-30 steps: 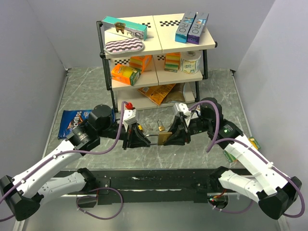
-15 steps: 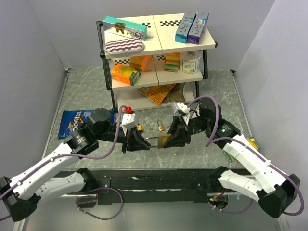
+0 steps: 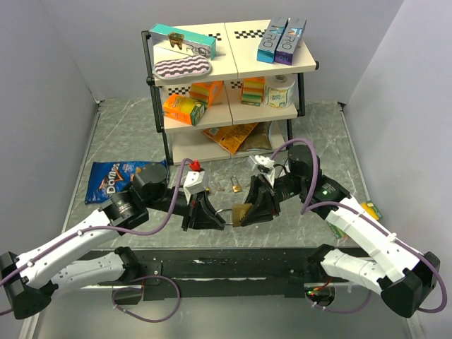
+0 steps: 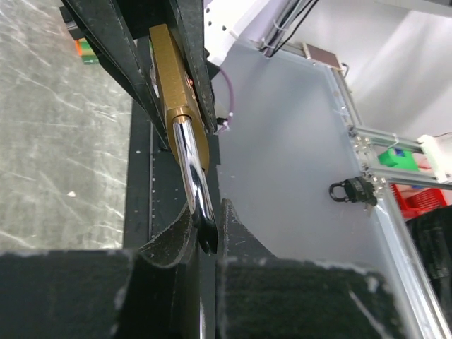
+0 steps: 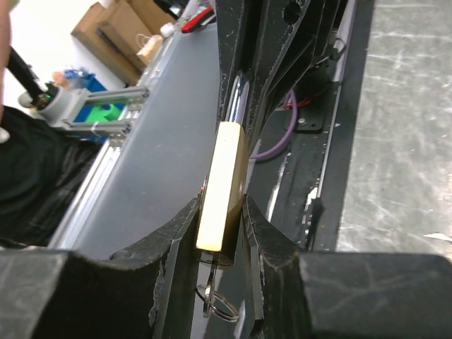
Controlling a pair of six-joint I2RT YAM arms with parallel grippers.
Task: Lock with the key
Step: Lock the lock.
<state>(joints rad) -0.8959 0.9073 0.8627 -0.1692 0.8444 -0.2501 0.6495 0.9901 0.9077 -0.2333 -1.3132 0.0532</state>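
Top view: the left gripper (image 3: 220,219) and right gripper (image 3: 248,210) meet tip to tip above the table (image 3: 127,134), with a brass padlock (image 3: 240,214) spanning the gap between them.

Left wrist view: the left gripper (image 4: 206,233) has its jaws nearly closed, pinching the bend of the steel shackle (image 4: 189,159). The shackle runs straight out from the jaw tips into the padlock (image 4: 171,74) body, which sits between the opposing black fingers (image 4: 113,42).

Right wrist view: the right gripper (image 5: 222,219) has its jaws partly open, clamped on the two broad faces of the padlock (image 5: 223,180). The narrow edge faces the camera. The shackle (image 5: 237,106) projects beyond the jaw tips. A wire ring (image 5: 215,302) hangs from the body's near end, inside the jaws; whether a key is seated there cannot be told.
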